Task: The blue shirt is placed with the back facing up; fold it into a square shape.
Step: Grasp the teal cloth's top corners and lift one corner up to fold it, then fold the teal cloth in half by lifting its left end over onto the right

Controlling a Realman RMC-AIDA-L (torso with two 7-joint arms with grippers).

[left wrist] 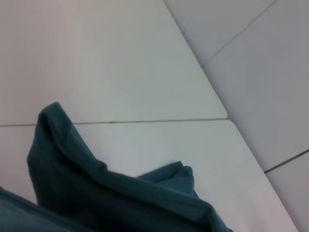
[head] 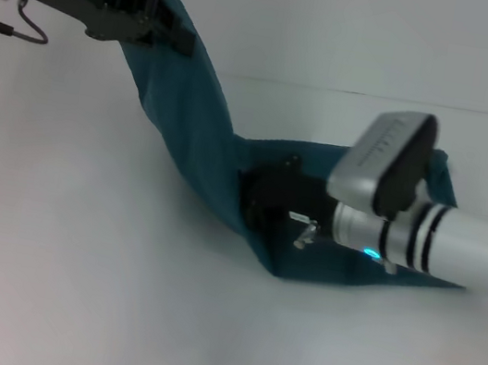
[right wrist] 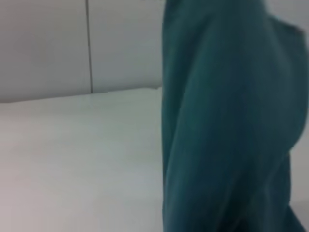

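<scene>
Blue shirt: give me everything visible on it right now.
The blue shirt is dark teal-blue soft fabric, plain, with no lettering showing. It is not flat: the left end effector grips one end and holds it raised at the far left, so the cloth hangs as a creased band sloping down to a bunched, partly folded mass on the white table. The right end effector sits at that lower mass, on or in the fabric. The wrist views show only draped folds.

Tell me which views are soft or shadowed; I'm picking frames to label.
Head view: the right arm's near end is motion-smeared, and the blue shirt casts only faint shadow on the table. Left wrist view: reasonably sharp, even light. Right wrist view: the shirt fills the right half of the frame, out of focus.
</scene>
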